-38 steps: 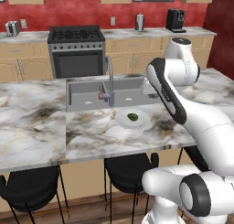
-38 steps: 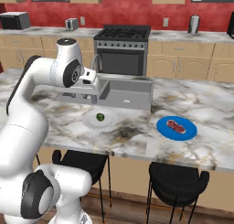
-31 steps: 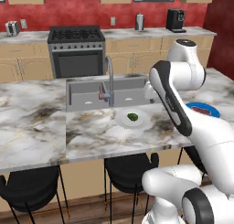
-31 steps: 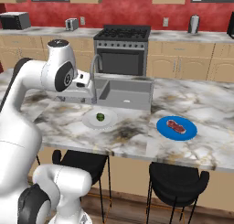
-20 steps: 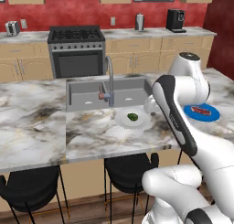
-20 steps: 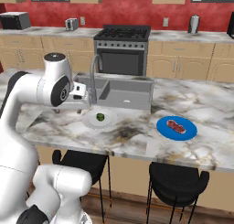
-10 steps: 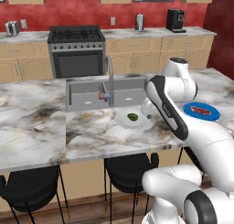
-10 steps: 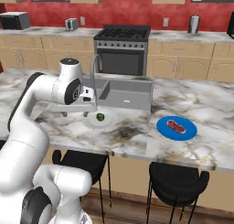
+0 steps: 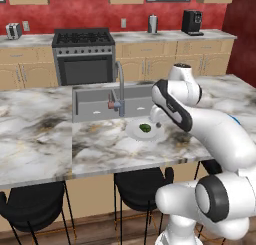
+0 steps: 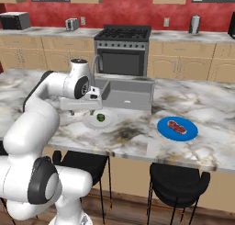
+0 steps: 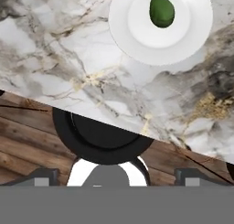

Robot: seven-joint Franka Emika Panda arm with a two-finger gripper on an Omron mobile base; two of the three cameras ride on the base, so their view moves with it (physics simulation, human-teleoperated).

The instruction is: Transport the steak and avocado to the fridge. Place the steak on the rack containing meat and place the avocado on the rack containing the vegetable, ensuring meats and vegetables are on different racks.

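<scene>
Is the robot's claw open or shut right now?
Open. In the hand view the gripper has its dark fingertips far apart, holding nothing.

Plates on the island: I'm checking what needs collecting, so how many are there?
2. A white plate holding the avocado sits in front of the sink; a blue plate with the steak lies further right along the counter.

Changes since the first pictures: my arm, raised high above the counter (image 10: 137, 127) then, now sits lowered and folded in. My gripper (image 10: 85, 110) moves from mid-air down to just beside the white plate (image 10: 106, 123) carrying the avocado (image 10: 100, 117). Jaws slightly wider apart than a second ago.
</scene>
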